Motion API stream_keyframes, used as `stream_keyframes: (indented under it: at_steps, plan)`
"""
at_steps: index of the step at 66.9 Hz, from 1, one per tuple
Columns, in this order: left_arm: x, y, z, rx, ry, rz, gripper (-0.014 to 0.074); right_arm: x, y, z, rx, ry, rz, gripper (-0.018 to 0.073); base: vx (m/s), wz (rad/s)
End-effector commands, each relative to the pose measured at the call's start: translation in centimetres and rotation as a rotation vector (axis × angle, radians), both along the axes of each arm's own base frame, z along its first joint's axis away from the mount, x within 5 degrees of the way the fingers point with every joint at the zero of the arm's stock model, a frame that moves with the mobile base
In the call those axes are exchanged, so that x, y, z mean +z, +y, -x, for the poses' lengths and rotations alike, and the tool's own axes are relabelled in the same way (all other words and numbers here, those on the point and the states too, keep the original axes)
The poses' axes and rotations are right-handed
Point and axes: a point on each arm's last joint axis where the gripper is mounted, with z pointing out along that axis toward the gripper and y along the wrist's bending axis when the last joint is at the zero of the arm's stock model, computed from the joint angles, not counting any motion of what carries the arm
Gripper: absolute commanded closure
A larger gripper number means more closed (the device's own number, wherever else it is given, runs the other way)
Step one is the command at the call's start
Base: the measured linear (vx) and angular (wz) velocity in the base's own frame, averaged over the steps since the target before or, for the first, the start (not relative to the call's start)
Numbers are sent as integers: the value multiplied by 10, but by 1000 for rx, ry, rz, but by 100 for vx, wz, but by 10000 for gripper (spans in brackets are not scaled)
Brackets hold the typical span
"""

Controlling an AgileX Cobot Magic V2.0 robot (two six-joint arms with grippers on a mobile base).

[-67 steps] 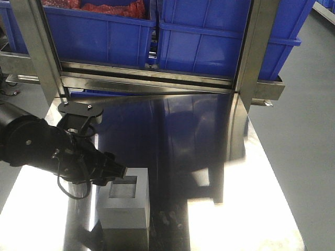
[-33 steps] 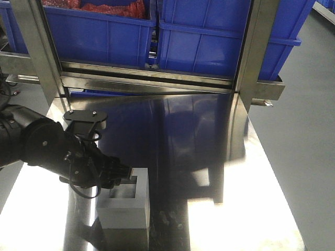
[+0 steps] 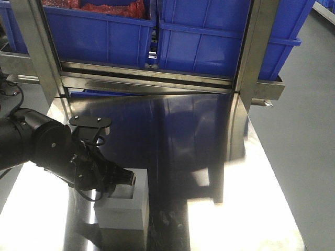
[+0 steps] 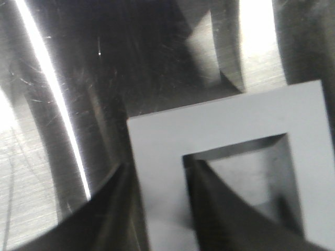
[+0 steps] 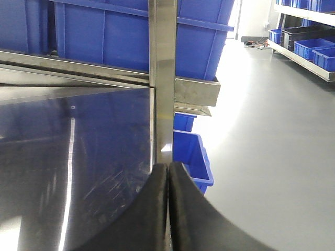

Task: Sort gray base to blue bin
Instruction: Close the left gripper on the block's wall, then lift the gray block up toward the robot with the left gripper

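It looks like a warehouse; big blue bins sit on a metal rack by a shiny steel table; the gray floor is smooth; far shelves hold more.

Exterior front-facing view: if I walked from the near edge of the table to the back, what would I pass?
Nearest, the matte gray cube-shaped block with a square recess → shiny steel tabletop → steel frame crossbar → row of bright-blue plastic bins.

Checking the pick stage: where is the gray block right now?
The gray block sits near-left on the steel table in the front view, left fingers astride one wall.
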Motion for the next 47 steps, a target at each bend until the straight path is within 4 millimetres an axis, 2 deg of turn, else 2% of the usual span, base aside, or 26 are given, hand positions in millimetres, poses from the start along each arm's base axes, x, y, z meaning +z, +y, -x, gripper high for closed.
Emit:
stream_keyframes:
  at_steps: [1,6,16,26,37,47]
  plan:
    - [19,-3,-1,-26,-70,30,509,6,0,0,3,-81,21,564,0,0]
    - [19,-3,-2,-32,-78,32,608,6,0,0,3,-81,21,564,0,0]
    - [28,-2,0,-32,-115,52,606,6,0,0,3,-81,21,564,0,0]
    - [51,2,8,-51,-227,99,605,6,0,0,3,-81,21,564,0,0]
    - [79,16,30,-52,-414,187,605,6,0,0,3,-81,21,564,0,0]
    - [94,33,57,-62,-587,248,605,6,0,0,3,-82,21,564,0,0]
